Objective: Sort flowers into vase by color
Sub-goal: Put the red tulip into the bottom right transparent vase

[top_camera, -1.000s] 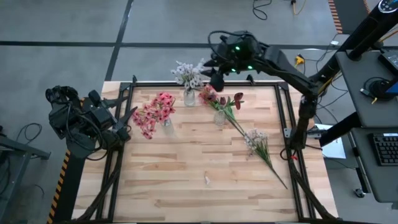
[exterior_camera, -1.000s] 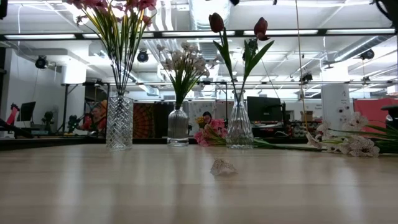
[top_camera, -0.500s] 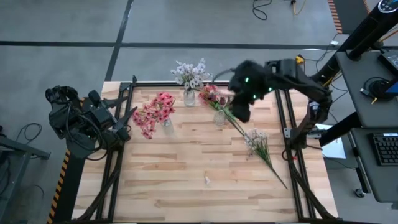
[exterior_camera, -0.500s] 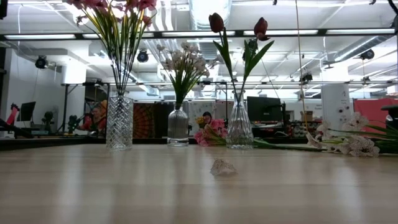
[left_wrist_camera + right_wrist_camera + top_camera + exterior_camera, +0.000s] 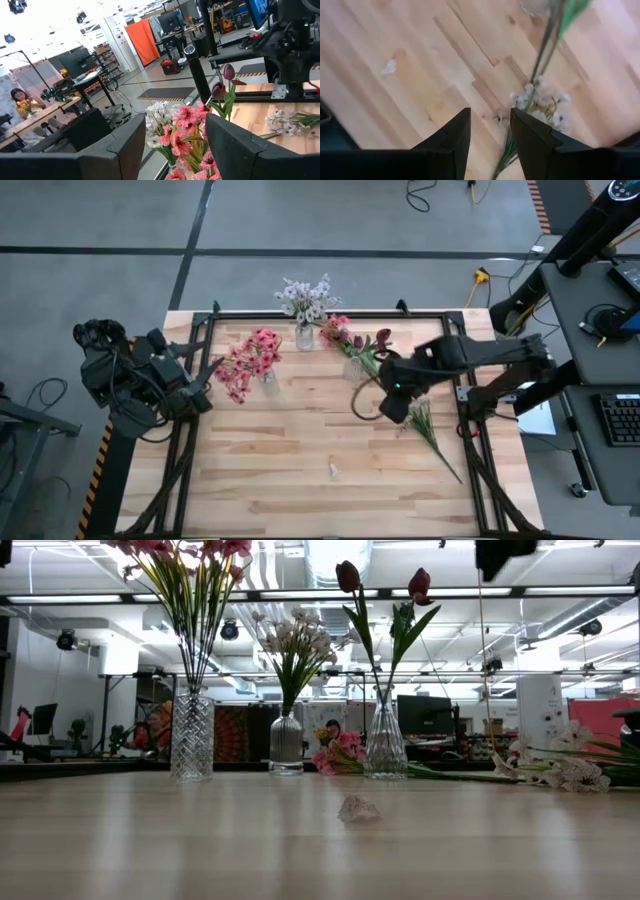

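- The table is a light wooden top with a dark frame along its edges; its near half is mostly bare, with only a small pale scrap lying there.
- Three glass vases stand in the far half: the pink-flower vase at the left, the white-flower vase near the far edge, and the tulip vase to their right.
- A loose white-lilac stem lies flat on the right part of the table. Its long axis runs diagonally, with the blossoms toward the table's middle and the stalk end toward the near right edge.
- A loose pink stem lies beside the tulip vase, its blossoms toward the far edge; its stalk is partly hidden by the vase and arm.
- The right gripper hangs above the table over the blossom end of the white-lilac stem, its fingers apart with a narrow gap and nothing between them.
- In the high view the right arm covers the blossoms, and in the low view only a dark part of it shows at the top edge.
- The left gripper waits off the table's left edge, its fingers parted and empty, looking toward the vases.
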